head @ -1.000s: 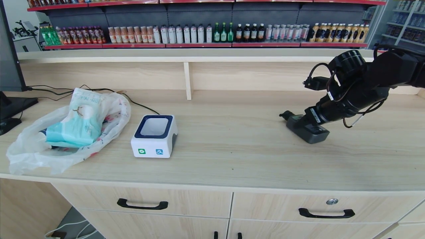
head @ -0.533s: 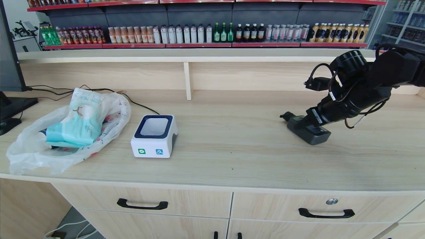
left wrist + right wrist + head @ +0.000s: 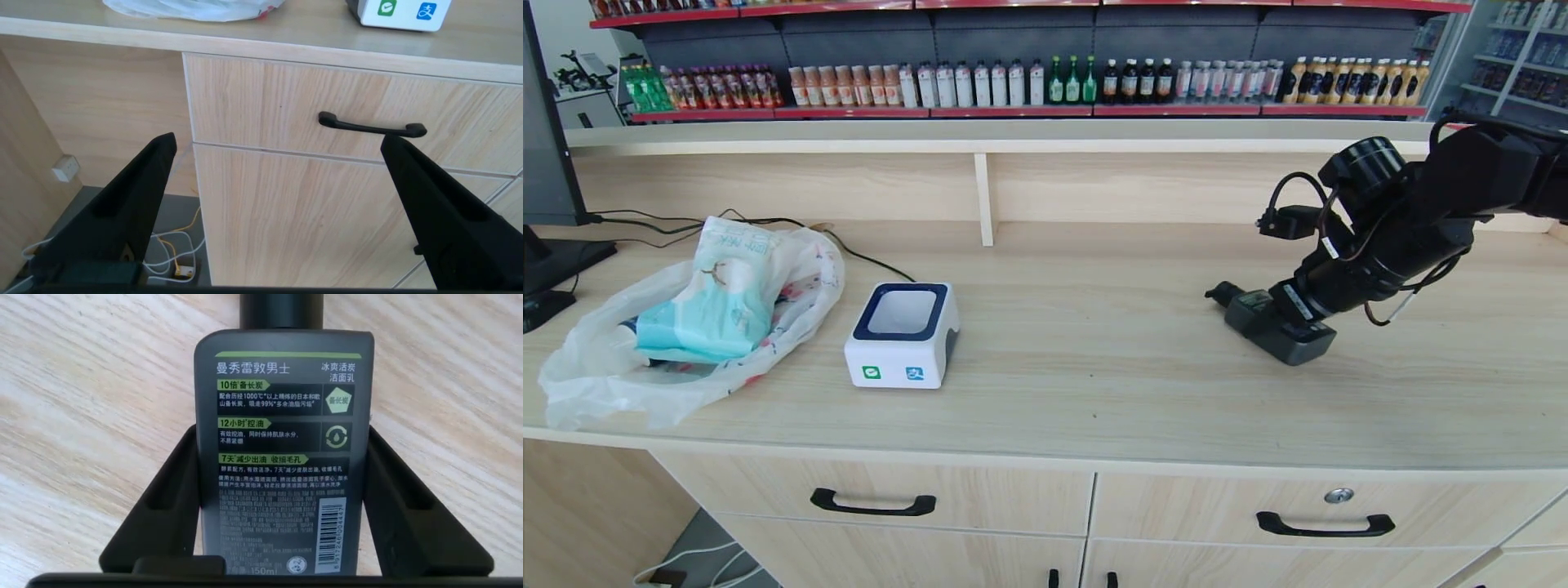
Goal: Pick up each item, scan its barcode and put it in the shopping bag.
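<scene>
Judging by how things lie, you are well into the job: 1 soft teal pack (image 3: 715, 306) already sits in the shopping bag (image 3: 596, 367) at your left. The dark tube (image 3: 1278, 333) is the item left to handle. It lies flat on the tabletop (image 3: 1094, 392) far to your right, well apart from the scanner (image 3: 903, 335), which stands just beside the bag. Lifting, scanning and bagging this tube are not yet done.

Your right tool (image 3: 283, 449) is down at the tube with a finger against each of its 2 sides, so I read it as grasping. Your left tool (image 3: 278, 140) hangs released, jaws wide, below the tabletop edge and facing a drawer front (image 3: 270, 98).

The tube is flat-bodied and matte, narrowing to a round black cap; its printed label faces up, with the barcode near 1 corner. The bag is thin, crinkly, translucent film and will likely slump. The pack looks pillowy. The scanner is a white, round-cornered box with a dark-rimmed window on top. The tabletop is smooth, pale wood-grain.
</scene>
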Motion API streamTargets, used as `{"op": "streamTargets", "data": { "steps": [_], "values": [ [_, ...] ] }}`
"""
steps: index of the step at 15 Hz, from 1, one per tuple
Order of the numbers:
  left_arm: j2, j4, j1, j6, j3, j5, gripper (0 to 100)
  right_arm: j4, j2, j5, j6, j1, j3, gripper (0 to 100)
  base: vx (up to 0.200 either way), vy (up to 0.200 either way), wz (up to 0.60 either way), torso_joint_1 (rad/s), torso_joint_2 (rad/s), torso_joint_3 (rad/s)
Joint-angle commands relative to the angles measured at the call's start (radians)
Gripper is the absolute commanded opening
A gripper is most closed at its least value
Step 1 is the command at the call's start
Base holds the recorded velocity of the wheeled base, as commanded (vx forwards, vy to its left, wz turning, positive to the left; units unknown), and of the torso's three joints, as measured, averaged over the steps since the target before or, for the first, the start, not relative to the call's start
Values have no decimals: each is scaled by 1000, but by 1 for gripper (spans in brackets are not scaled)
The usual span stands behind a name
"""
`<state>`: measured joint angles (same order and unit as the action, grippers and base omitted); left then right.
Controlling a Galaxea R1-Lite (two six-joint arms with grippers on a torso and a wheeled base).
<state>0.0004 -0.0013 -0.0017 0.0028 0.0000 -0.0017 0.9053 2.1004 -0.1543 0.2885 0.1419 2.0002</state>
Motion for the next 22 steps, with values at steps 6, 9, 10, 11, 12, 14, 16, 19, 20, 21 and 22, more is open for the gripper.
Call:
{"op": "streamTargets", "data": {
  "steps": [6,9,10,11,12,14,16,19,20,21,22],
  "values": [
    [0,0,0,0,0,0,100,0,-31,-4,-5,2,0,0,0,0,0,0,0,0],
    [0,0,0,0,0,0,100,-6,-88,-14,-17,-2,0,0,0,0,0,0,0,0],
    [0,0,0,0,0,-1,100,-8,-103,-21,-25,-2,0,0,0,0,0,0,0,0],
    [0,0,0,0,0,0,100,-16,-125,-24,-52,1,0,0,0,0,0,0,0,0],
    [0,0,0,0,0,-1,100,-26,-146,-24,-80,2,0,0,0,0,0,0,0,0],
    [0,0,0,0,0,-1,100,-79,-175,-24,-132,2,0,0,0,0,0,0,0,0],
    [0,0,0,0,0,0,100,-187,-183,-24,-207,1,0,0,0,0,0,0,0,0],
    [0,0,0,0,0,0,100,-436,-217,-16,-305,-25,0,0,0,0,0,0,0,0],
    [0,0,0,0,0,-1,100,-528,-240,-13,-313,-30,0,0,0,0,0,0,0,0],
    [0,0,0,0,0,0,100,-660,-272,-14,-315,-36,0,0,0,0,0,0,0,0],
    [0,0,0,0,0,0,100,-804,-301,-13,-316,-36,-86,0,0,0,0,0,0,0]
  ]
}}
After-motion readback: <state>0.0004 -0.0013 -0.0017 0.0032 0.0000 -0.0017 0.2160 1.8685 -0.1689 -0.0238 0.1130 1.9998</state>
